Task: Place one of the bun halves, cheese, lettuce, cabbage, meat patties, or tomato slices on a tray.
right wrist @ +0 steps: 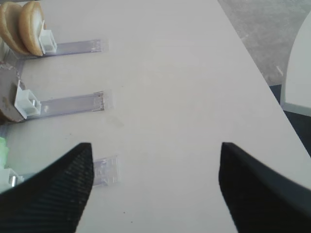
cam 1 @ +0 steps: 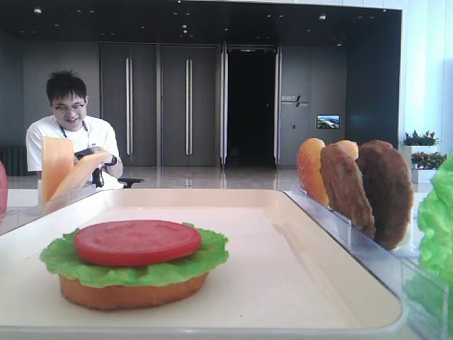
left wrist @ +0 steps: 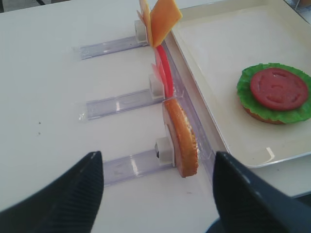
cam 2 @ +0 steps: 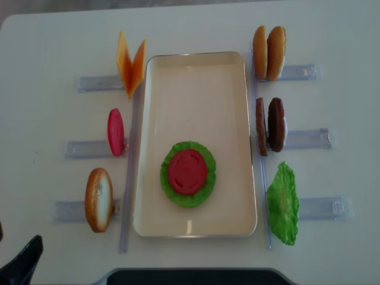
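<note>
On the cream tray [cam 2: 196,89] lies a bun half [cam 1: 131,292] with lettuce [cam 2: 205,193] and a tomato slice [cam 2: 187,171] stacked on it. Left of the tray stand cheese [cam 2: 130,65], a tomato slice [cam 2: 115,132] and a bun half [left wrist: 182,141]. To the right stand two bun halves [cam 2: 268,52], meat patties [cam 2: 270,124] and a pale green leaf [cam 2: 282,203], lettuce or cabbage, I cannot tell. My left gripper [left wrist: 158,154] is open and empty, well above the table, to the left of the left bun half. My right gripper [right wrist: 155,145] is open over bare table.
Clear acrylic racks [cam 2: 89,149] hold the upright pieces on both sides of the tray and stick out over the white table. The table edge and floor [right wrist: 272,34] lie to the right of my right gripper. A seated person [cam 1: 71,134] is behind the table.
</note>
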`<action>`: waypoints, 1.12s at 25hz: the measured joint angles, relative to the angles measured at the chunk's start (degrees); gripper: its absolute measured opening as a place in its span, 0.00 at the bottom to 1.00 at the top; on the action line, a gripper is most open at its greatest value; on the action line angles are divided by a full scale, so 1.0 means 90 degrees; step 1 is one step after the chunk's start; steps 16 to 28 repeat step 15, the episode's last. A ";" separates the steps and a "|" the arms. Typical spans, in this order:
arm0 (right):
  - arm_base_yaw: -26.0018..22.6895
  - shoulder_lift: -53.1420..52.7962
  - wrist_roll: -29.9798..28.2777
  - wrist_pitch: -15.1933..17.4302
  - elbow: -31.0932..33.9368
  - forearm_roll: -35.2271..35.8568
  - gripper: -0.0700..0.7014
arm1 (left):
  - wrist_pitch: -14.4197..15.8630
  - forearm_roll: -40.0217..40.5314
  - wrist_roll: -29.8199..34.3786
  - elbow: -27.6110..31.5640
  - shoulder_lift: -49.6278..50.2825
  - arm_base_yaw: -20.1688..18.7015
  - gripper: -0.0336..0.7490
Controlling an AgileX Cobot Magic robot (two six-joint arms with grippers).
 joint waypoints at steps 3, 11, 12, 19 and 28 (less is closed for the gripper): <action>0.0000 0.0000 0.0000 0.0000 0.0000 0.0000 0.79 | 0.0000 0.0000 0.0000 0.0000 0.0000 0.0000 0.73; 0.0000 0.0000 0.0000 0.0000 0.0000 0.0000 0.79 | 0.0000 0.0000 0.0000 0.0000 0.0000 0.0000 0.73; 0.0000 0.0000 0.0000 0.0000 0.0000 0.0000 0.79 | 0.0000 0.0000 0.0000 0.0000 0.0000 0.0000 0.73; 0.0000 0.0000 0.0000 0.0000 0.0000 0.0000 0.79 | 0.0000 0.0000 0.0000 0.0000 0.0000 0.0000 0.73; 0.0000 0.0000 0.0000 0.0000 0.0000 0.0000 0.79 | 0.0000 0.0000 0.0000 0.0000 0.0000 0.0000 0.73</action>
